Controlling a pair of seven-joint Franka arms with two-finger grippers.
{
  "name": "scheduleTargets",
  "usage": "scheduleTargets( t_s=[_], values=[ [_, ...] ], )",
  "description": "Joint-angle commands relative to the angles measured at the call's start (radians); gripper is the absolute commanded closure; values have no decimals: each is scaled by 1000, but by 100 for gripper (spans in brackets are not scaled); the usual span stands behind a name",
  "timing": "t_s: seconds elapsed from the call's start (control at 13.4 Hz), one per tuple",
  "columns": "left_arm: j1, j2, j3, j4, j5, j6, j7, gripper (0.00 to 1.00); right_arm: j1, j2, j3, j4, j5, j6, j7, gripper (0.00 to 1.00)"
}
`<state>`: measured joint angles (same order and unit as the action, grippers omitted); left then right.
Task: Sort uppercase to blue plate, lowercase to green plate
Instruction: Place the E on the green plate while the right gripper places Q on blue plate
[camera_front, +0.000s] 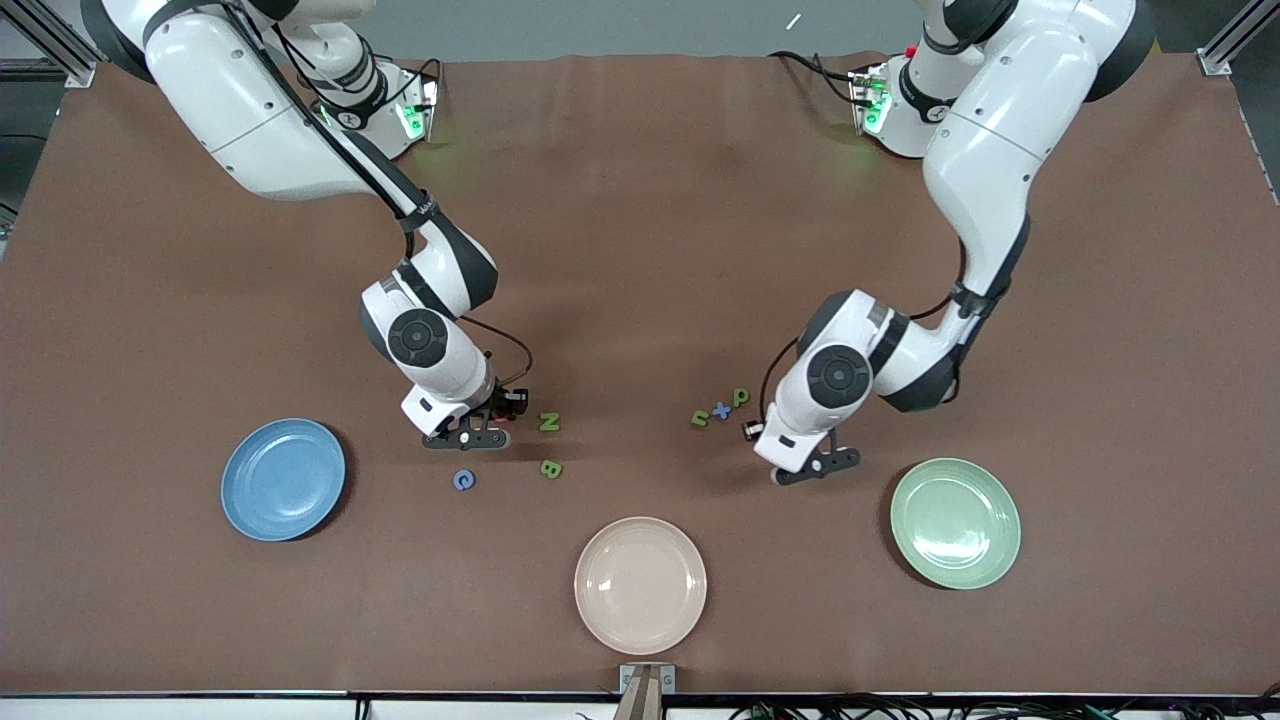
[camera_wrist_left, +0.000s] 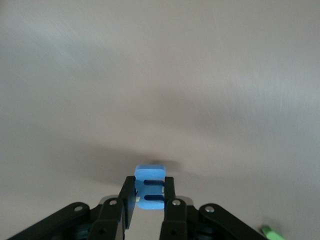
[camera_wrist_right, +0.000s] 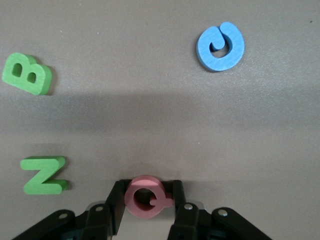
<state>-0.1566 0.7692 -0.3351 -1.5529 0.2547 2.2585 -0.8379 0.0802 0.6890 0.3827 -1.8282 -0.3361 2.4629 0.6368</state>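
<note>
Now left hand (camera_wrist_left: 149, 200) grips blue m (camera_wrist_left: 150, 186) low over surface (camera_front: 640, 250); right hand (camera_wrist_right: 148, 202) clamps pink Q (camera_wrist_right: 146, 196) beside green N (camera_wrist_right: 44, 175), B (camera_wrist_right: 27, 75), blue C (camera_wrist_right: 220, 46).

A cream plate (camera_front: 640, 585) sits on the brown table (camera_front: 640, 200), at the edge nearest the front camera. It lies midway between the table's two ends.

two white arms (camera_front: 990, 130) with dark round joints, thin black cables, green base lights, black fingers (camera_wrist_right: 112, 212) with silver screws
</note>
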Motion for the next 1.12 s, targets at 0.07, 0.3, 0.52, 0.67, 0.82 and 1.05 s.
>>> scheduleTargets(
  t_s=[0.07, 0.3, 0.52, 0.67, 0.82, 1.05],
  values=[
    [135, -120, -1, -21, 15, -62, 164, 97, -48, -13, 8, 18, -24, -21, 3, 97],
    [241, -107, -1, 2, 11, -62, 345, 99, -161, -17, 59, 93, -24, -146, -107, 97],
    [310, -58, 1, 28, 8, -60, 456, 98, -264, -46, 55, 107, -24, -162, -299, 97],
    [304, -10, 2, 89, 12, -59, 465, 86, -339, -60, 50, 107, -24, -162, -444, 97],
    [315, -13, 2, 91, 8, -59, 487, 16, -362, -60, 0, 107, -23, -159, -541, 96],
    [313, -44, -8, 85, -2, -79, 464, 0, -359, -59, -63, 110, -17, -142, -624, 95]
  ],
)
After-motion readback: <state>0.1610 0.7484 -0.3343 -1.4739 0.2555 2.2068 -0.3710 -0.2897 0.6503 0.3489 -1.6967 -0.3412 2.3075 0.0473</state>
